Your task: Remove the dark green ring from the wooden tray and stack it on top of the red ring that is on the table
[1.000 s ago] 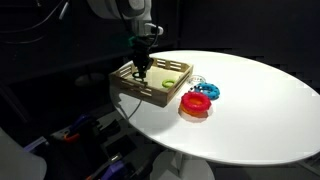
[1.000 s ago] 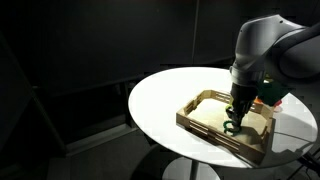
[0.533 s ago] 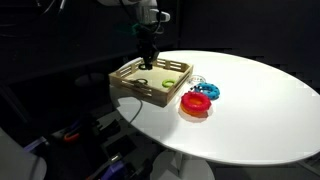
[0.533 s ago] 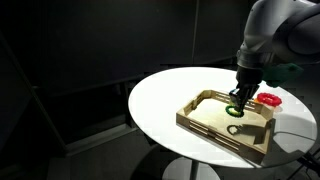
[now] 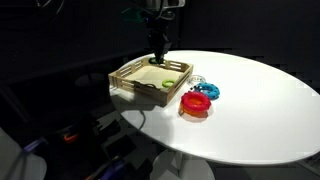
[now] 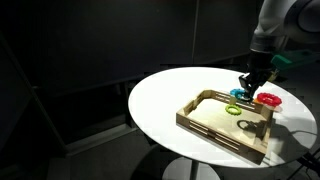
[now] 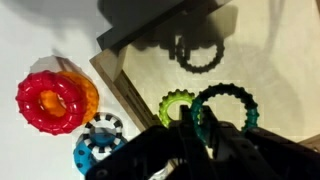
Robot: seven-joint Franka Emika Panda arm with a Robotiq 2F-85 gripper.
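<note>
My gripper (image 7: 200,125) is shut on the rim of the dark green ring (image 7: 223,88) and holds it above the wooden tray (image 7: 112,74); the ring's shadow falls on the tray floor. In both exterior views the gripper (image 5: 157,56) (image 6: 245,88) hangs over the tray's (image 5: 128,84) (image 6: 205,125) far side, towards the red ring. The red ring (image 7: 48,101) (image 5: 195,104) (image 6: 268,99) lies on the white table (image 5: 250,110) (image 6: 165,100) just outside the tray.
A yellow-green ring (image 7: 166,105) (image 5: 168,83) (image 6: 247,124) lies in the tray below the held ring. An orange ring (image 7: 88,92) lies under the red one. A blue ring (image 7: 95,157) (image 5: 208,92) and a pale ring (image 7: 105,128) lie beside them.
The gripper has risen from the tray floor with the dark green ring and moved towards the tray's far side, nearer the red ring.
</note>
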